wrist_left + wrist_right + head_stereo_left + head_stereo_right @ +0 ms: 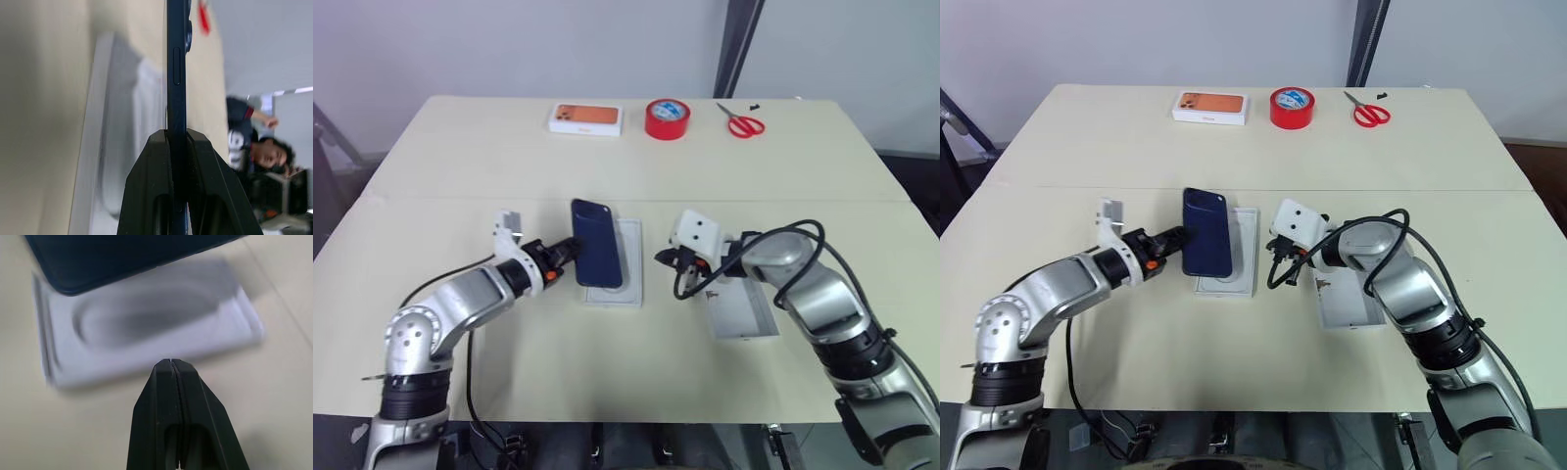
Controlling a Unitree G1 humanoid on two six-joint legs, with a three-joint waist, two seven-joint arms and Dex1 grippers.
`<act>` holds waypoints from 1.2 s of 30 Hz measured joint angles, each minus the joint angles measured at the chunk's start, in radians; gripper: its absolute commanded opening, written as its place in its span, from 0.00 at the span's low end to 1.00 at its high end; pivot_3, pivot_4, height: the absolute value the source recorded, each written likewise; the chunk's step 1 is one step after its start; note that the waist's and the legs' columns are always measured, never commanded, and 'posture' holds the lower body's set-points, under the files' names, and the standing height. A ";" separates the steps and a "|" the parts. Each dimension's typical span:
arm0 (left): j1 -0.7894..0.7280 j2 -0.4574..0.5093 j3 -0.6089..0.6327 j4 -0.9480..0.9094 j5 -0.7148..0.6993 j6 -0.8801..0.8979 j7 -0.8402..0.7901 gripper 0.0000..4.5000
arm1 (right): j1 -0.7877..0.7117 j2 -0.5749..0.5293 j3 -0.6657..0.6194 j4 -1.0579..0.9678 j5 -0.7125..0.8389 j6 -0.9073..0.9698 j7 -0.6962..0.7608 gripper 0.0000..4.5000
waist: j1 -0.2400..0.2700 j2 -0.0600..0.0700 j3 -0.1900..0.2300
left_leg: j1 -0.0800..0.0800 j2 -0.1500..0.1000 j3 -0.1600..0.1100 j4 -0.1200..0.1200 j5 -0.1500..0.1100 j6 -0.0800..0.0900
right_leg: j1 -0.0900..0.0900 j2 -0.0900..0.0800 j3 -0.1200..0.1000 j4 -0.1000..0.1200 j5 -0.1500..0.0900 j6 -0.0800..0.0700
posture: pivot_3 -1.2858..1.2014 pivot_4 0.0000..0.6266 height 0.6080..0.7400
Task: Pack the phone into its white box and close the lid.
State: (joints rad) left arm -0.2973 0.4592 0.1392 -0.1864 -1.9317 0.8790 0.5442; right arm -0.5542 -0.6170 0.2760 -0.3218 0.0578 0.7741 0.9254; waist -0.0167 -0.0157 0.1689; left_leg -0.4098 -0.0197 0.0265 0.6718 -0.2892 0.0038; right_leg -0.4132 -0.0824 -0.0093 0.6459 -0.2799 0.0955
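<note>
My left gripper (570, 248) is shut on the long edge of the dark navy phone (597, 245) and holds it just above a flat white box base with a rounded recess, at the table's middle. In the left wrist view the phone (176, 73) stands edge-on between the fingers. My right gripper (664, 258) is shut and empty, a little to the right of the box base. The white box's lid lies on the table under my right forearm, partly hidden by it.
Along the table's far edge stand an orange-topped white box (586, 118), a red tape roll (667, 118) and red-handled scissors (741, 122). A person (259, 147) appears beyond the table in the left wrist view.
</note>
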 measured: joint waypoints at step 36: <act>-0.148 0.064 -0.155 0.061 0.311 0.205 -0.265 0.98 | 0.034 -0.024 -0.008 -0.030 0.045 0.025 -0.070 0.00 | 0.006 0.000 0.000 | 0.002 0.000 0.000 0.000 0.002 -0.001 | 0.002 0.001 0.000 0.001 0.000 0.000 | 0.52 0.24 0.88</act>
State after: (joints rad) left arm -0.4448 0.5237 -0.0155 -0.1253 -1.6202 1.0841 0.2788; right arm -0.5203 -0.6409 0.2684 -0.3521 0.1027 0.7986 0.8557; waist -0.0103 -0.0159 0.1691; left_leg -0.4075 -0.0195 0.0262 0.6715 -0.2876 0.0024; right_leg -0.4107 -0.0816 -0.0096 0.6464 -0.2799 0.0955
